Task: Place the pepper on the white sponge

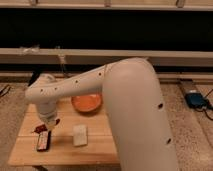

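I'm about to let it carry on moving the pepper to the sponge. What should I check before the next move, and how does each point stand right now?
1. Gripper shut, low over the table's left part: ok.
2. Pepper truly held, not just lying at the gripper's tip: cannot tell.
3. White sponge top bare and in view: ok.
4. Dark bar and orange bowl off the line from gripper to sponge: ok.
5. Sponge lying well in from the table's edges: ok.

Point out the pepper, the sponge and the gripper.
pepper (39,129), camera view, its red middle.
sponge (80,135), camera view, its flat top.
gripper (49,123), camera view, its tip, low over the table's (100,149) left side.
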`<control>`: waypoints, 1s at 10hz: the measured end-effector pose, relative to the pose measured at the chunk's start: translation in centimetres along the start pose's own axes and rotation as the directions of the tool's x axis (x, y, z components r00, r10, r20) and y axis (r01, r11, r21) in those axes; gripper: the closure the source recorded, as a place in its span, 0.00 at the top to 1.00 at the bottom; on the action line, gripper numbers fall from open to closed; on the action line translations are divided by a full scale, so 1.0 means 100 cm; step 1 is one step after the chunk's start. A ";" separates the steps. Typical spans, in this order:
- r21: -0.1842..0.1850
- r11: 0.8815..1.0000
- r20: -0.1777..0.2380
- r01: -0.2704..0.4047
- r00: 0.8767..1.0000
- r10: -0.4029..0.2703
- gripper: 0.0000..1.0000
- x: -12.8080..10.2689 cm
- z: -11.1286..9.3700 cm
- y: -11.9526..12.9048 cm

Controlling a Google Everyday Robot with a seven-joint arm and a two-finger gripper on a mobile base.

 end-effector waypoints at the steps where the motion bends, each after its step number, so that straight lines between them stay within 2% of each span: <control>1: 0.000 1.000 0.000 0.001 1.000 -0.001 0.03 0.001 0.000 0.000; 3: 0.003 1.000 -0.002 -0.004 1.000 0.004 0.03 0.000 0.001 -0.001; 5: 0.013 0.998 -0.001 -0.069 0.998 0.069 0.03 -0.014 0.003 -0.011; 6: 0.020 0.993 0.002 -0.114 0.993 0.114 0.03 -0.027 0.004 -0.025; 8: 0.031 0.980 0.008 -0.198 0.980 0.198 0.03 -0.052 0.005 -0.058; 10: 0.047 0.957 0.017 -0.286 0.958 0.285 0.03 -0.077 0.008 -0.091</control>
